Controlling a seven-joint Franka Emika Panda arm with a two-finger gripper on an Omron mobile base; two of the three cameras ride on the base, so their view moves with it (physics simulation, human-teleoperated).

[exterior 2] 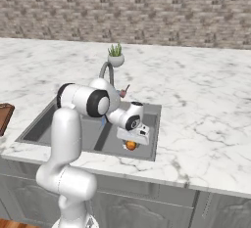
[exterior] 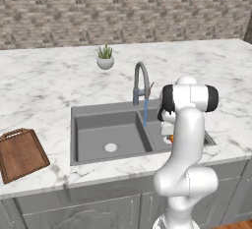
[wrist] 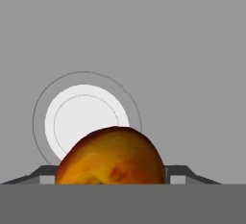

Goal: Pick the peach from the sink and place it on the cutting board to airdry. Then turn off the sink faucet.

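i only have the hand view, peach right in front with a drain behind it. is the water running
observer: yes, a blue stream falls from the sink faucet.
operator: which basin am i in
observer: the right one of the sink; the peach is near its front wall.
operator: wheres the board
observer: the cutting board lies on the counter left of the sink, near the front edge.

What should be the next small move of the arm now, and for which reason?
Probably close the gripper on the peach and then lift it straight up. In the hand view the peach sits between the two finger tips, low in the sink beside the pale drain. I cannot tell whether they already squeeze it. The cutting board lies far left, and water runs from the faucet.
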